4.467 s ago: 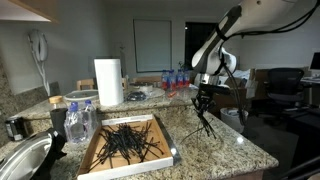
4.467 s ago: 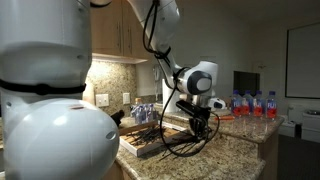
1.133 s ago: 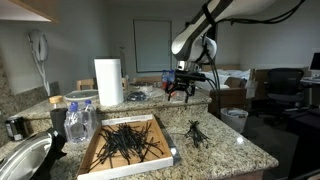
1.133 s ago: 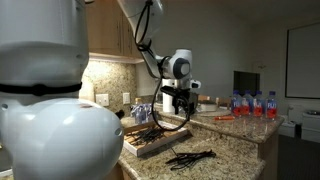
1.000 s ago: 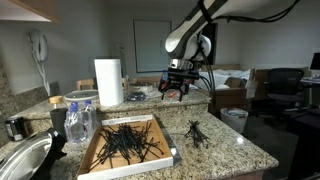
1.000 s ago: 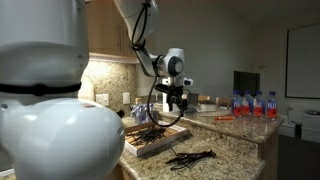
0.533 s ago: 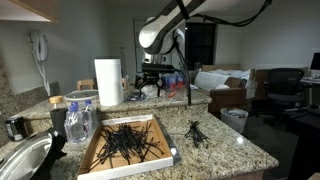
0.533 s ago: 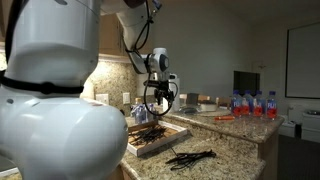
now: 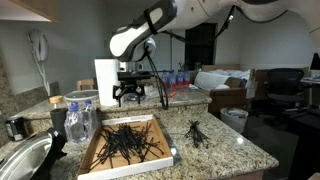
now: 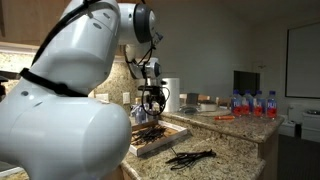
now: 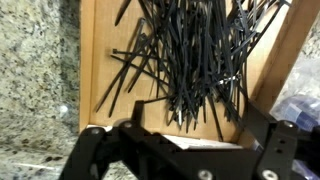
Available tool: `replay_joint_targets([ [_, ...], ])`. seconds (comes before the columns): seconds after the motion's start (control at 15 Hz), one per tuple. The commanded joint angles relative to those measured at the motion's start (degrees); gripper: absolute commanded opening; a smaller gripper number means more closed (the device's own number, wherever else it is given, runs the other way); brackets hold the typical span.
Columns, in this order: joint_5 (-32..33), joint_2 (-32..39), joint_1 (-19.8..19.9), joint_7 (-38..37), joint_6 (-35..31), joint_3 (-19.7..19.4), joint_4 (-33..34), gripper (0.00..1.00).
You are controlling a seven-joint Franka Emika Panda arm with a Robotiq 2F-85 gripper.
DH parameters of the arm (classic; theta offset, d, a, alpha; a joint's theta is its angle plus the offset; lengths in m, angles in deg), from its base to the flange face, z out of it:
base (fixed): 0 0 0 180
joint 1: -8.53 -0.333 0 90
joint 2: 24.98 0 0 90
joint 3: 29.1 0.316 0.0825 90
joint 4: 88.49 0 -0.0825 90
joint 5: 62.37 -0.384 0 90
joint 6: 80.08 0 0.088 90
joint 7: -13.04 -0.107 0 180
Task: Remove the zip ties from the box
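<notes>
Nearby, a paper towel roll (image 9: 108, 80) stands behind the box (image 9: 164, 138), gripper (image 9: 128, 100) hovering above

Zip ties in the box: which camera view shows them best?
The wrist view: the zip ties fill it, close from above, strands distinct. In both exterior views they are only a small dark pile.

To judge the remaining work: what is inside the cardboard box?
Inside the box lies a tangled pile of black zip ties, with bare cardboard beside it. How many lie underneath cannot be seen; the upper ties cover them.
</notes>
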Motion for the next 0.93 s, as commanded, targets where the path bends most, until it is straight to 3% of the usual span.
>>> replay_joint_targets([
  [0.0, 1.46, 6.27, -2.76, -0.2, 1.08, -1.61, 6.05, 1.0],
  [0.87, -2.05, 21.39, -3.84, -0.53, -1.99, -4.65, 17.03, 1.0],
])
